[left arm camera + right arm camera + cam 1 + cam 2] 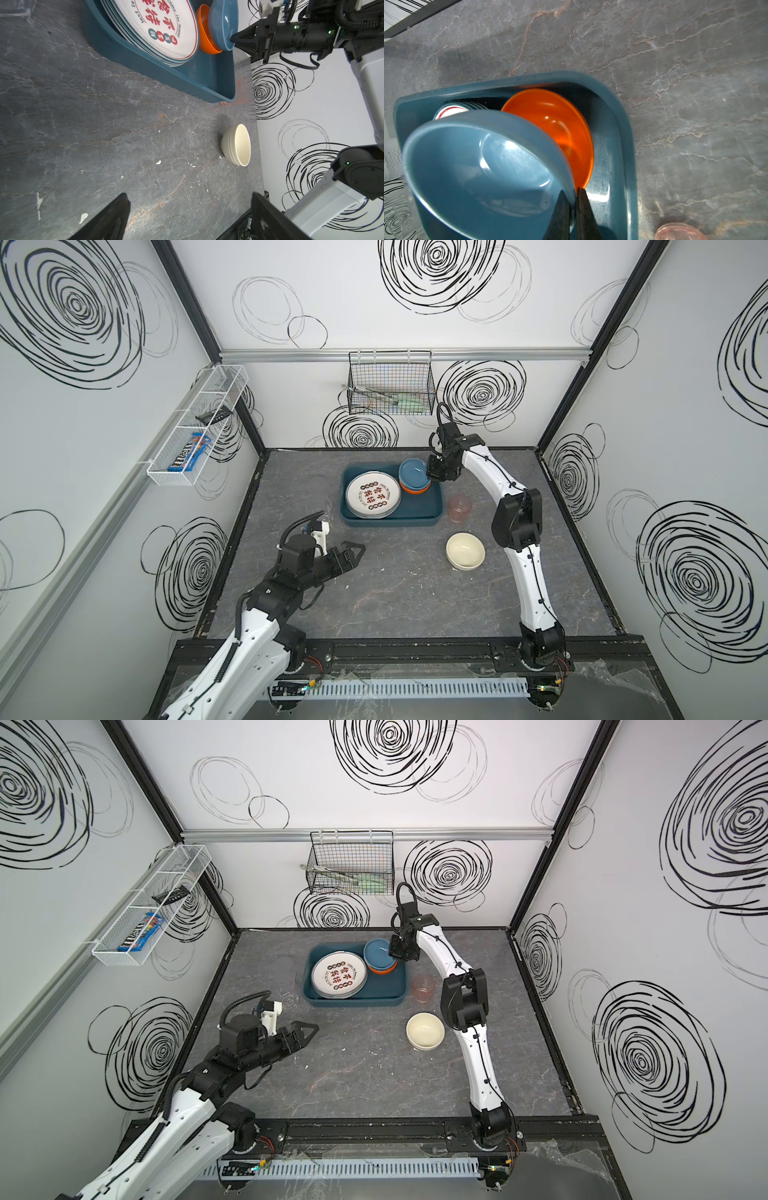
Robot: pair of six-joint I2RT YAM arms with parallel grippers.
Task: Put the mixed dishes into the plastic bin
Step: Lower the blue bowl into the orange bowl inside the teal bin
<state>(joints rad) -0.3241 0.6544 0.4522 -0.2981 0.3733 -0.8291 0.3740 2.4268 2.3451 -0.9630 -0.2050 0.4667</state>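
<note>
Right gripper point(571, 190): clamped on blue bowl point(477, 166) rim, over orange bowl point(550, 124) in bin point(626, 135).
Left gripper point(189, 195): spread wide, empty, cream bowl point(239, 145) ahead.
Plates point(373, 494): whole stack shows in both top views only.

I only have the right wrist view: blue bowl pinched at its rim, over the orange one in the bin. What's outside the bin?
Observer: A cream bowl stands upright on the table, nearer the arm bases than the bin.
Operator: Anything besides the pink tumbler at my frame's edge?
Observer: A clear glass, standing on the bin's far side from that tumbler.
Operator: Is the left gripper free?
Observer: Yes, open and empty, above bare table.
</note>
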